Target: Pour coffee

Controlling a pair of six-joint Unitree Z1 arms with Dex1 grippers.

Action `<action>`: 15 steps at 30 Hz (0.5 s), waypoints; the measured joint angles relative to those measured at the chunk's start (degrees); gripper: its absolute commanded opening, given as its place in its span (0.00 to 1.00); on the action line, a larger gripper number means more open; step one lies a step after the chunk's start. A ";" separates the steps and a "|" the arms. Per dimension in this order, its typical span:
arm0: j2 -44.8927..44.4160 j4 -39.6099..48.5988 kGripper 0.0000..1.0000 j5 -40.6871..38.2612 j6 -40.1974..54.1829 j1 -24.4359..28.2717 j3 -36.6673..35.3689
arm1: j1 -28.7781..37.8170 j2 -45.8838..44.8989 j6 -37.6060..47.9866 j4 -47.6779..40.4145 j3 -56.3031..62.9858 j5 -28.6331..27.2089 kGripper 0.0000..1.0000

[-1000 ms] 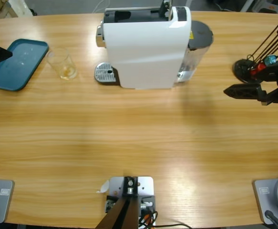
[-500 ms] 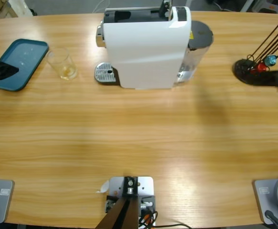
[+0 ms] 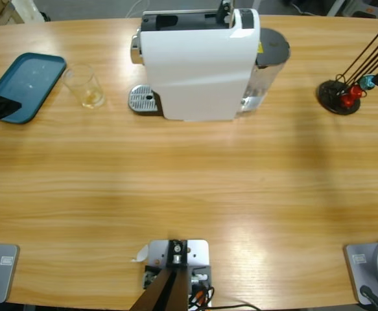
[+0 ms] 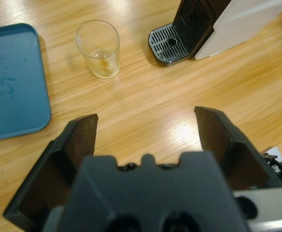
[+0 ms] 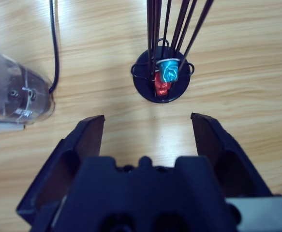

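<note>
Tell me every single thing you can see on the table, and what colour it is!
Table: one, light wood, under everything.
Coffee machine: one, white, at the far middle, with a silver drip tray on the glass's side.
Glass: one, clear, between the tray and the coffee machine.
Coffee: a thin yellowish layer at the bottom of the glass.
Tray: one, teal blue, at one far end.
Capsule rack: one, black wire, at the other end, holding a blue capsule and two red capsules.
Cable: one, black, beside the machine's clear water tank.
Left hand: black, open, empty.
Right hand: black, open, empty.
</note>
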 measured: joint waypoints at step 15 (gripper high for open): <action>-2.21 -0.39 0.86 1.14 0.00 0.00 0.89 | -5.93 10.36 0.00 -6.91 0.49 0.43 0.72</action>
